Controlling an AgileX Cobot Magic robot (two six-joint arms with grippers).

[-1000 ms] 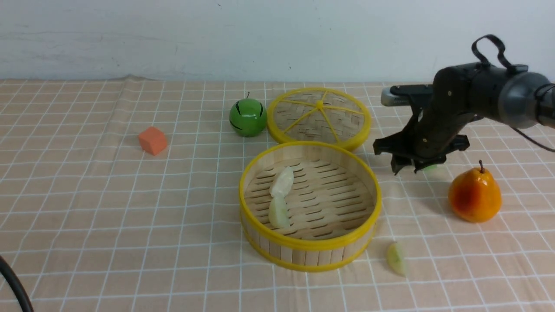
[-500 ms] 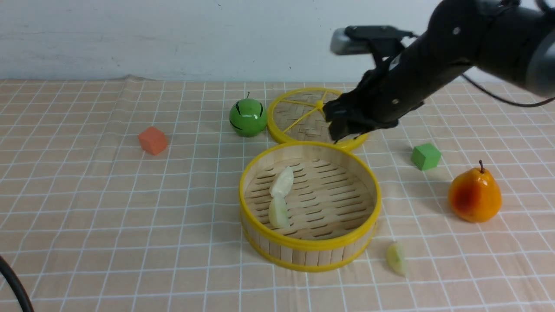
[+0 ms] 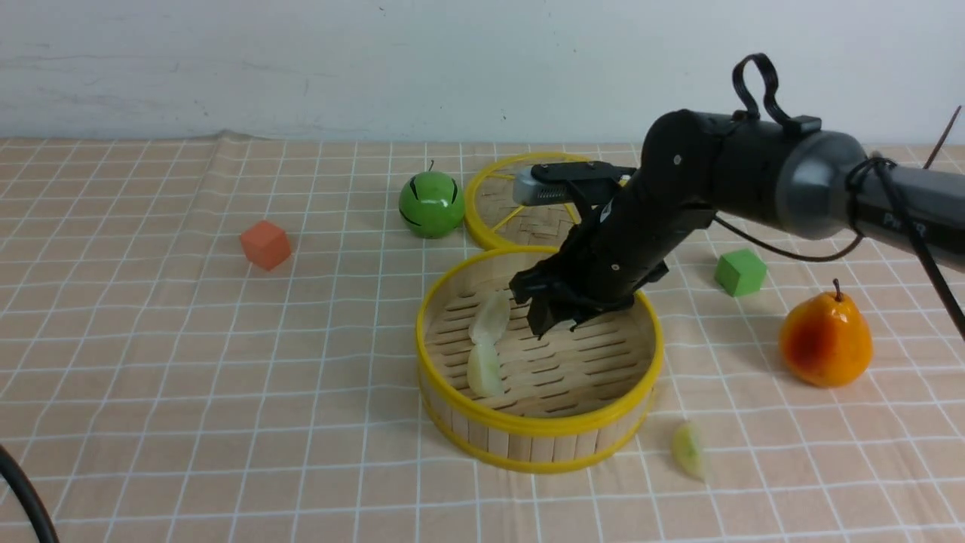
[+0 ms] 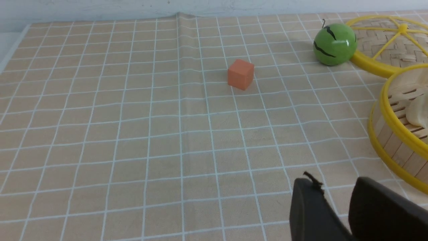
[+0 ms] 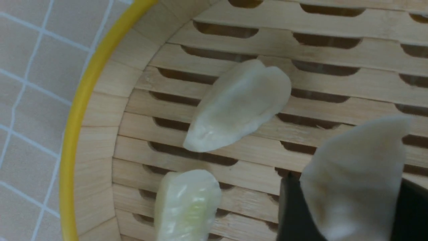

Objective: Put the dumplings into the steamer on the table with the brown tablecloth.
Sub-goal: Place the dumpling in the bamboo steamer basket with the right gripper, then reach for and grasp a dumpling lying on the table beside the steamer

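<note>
The right gripper was down inside the steamer, over the far middle of its slatted floor, and it had a dumpling in its jaws! In the right wrist view that held dumpling sat squarely between the two dark fingers, one pressed to each flank. Its long axis ran along the fingers, and its pointed end stuck out past the fingertips, above the slats and clear of them. Two more dumplings lay on the left half of the floor, nearly end to end. The far dumpling ran away from the camera, leaning a touch to the right, just beside the gripper. The near dumpling ran roughly near to far, close to the left wall. The last dumpling lay outside on the brown tablecloth, near the steamer's near-right wall, with its curved length running near to far. Over on the other side, the left gripper hung above bare cloth to the steamer's left, its fingers a narrow gap apart with nothing between them.
</note>
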